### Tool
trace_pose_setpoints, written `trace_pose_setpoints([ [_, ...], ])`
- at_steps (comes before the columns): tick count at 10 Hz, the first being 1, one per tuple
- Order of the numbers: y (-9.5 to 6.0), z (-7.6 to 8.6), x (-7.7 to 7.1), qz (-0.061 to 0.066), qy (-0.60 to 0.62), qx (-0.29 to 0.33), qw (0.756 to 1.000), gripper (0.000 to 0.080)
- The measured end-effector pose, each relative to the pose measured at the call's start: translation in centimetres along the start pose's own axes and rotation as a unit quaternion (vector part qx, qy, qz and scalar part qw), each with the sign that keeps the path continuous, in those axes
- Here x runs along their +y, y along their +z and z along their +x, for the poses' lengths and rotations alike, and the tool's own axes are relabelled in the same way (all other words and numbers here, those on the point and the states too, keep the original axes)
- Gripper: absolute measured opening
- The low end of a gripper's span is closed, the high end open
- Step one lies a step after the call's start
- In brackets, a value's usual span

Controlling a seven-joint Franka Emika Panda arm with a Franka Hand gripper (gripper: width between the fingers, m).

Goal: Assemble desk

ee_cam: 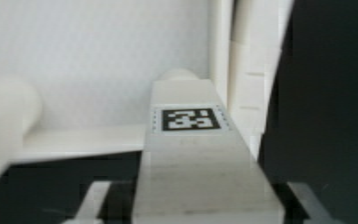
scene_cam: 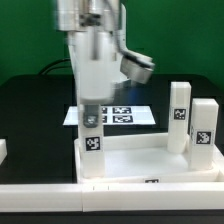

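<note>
The white desk top lies low in the exterior view with its rimmed side up. Two tagged legs stand in its sockets on the exterior view's right, one further back and one nearer. My gripper comes straight down and is shut on a third tagged leg, held upright at the top's corner on the exterior view's left. In the wrist view this leg runs out from between my fingers, my gripper closed on it, over the desk top. A fourth leg shows at the wrist view's left edge.
The marker board lies on the black table behind the desk top. A long white rail runs along the front, and a white block sits at the exterior view's left edge. The arm's body hides the space above the held leg.
</note>
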State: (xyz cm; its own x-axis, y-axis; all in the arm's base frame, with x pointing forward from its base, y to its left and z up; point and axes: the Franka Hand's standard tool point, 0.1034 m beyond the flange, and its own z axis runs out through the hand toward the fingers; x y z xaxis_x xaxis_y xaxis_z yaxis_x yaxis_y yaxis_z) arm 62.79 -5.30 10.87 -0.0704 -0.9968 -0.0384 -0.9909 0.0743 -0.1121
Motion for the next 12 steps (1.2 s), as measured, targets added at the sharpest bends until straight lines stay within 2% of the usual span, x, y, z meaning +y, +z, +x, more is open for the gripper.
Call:
trace_pose_setpoints([
  [4, 0.0, -0.1, 0.0, 0.001, 0.132, -0.004, 0.991, 0.0284],
  [5, 0.0, 0.0, 0.0, 0.002, 0.222, -0.017, 0.975, 0.0284],
  [7, 0.1, -0.2, -0.2, 0.020, 0.344, -0.018, 0.939, 0.0284],
  [9, 0.1, -0.3, -0.2, 0.020, 0.286, -0.016, 0.958, 0.0294],
  [10, 0.1, -0.4, -0.2, 0.021, 0.232, -0.015, 0.972, 0.0462],
  [11, 0.3, -0.9, -0.2, 0.024, 0.138, -0.014, 0.990, 0.0462],
  [12, 0.3, -1.2, -0.2, 0.024, 0.072, -0.014, 0.997, 0.0613],
])
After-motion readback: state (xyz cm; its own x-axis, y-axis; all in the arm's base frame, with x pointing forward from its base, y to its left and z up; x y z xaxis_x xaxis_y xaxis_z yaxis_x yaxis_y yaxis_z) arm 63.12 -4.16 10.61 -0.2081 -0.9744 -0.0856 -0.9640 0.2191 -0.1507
